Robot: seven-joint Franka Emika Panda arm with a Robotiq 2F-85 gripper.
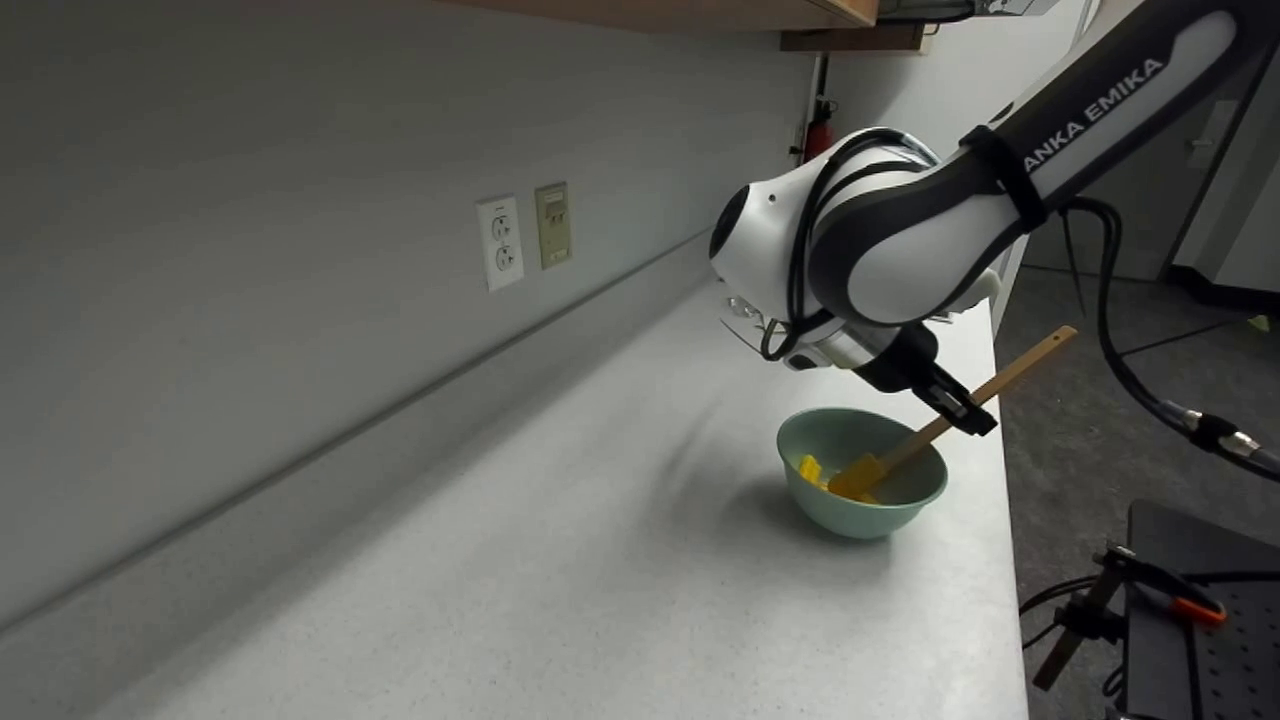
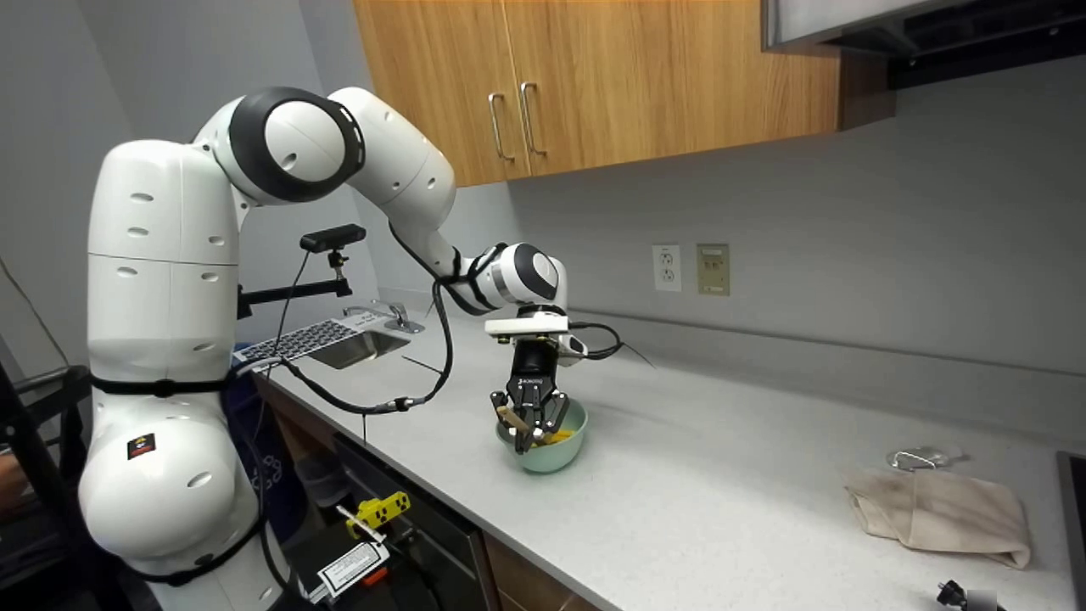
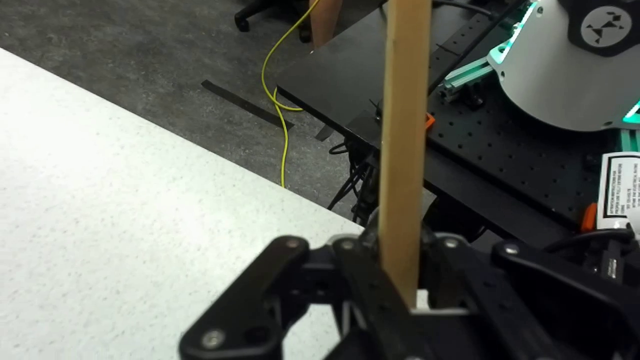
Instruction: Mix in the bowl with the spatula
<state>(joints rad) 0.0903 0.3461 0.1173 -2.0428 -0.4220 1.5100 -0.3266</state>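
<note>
Hand (image 1: 974, 414): closed to the thickness of a wooden handle (image 3: 404, 125), which is pinched at about its middle; in the wrist view the wood is flanked closely on both sides.

Spatula (image 1: 922, 438): slanted, with its upper end raised and its yellow head (image 1: 858, 477) inside the bowl (image 1: 850, 520). Whether the bottom is touched cannot be told.

Handling: judged light; stiff along the handle, probably softer and bendable at the head. Flat sides are shown by the wood, so a steady hold should be given, though some pivoting may be expected if the head is pressed hard.

Best hold: mid-handle, as taken now, is judged fit for stirring; lower down, more control would be gained, but the hand would be brought closer to the rim.

Yellow pieces (image 1: 809, 468): seen in the bowl beside the head; what they are cannot be told.

Bowl: upright on the pale tabletop (image 1: 500, 600), near one edge, held by nothing. Judged light and rigid, so likely to be pushed along by strong strokes; gentle ones are called for.

Cloth (image 2: 942, 513): laid well apart from the bowl.
</note>
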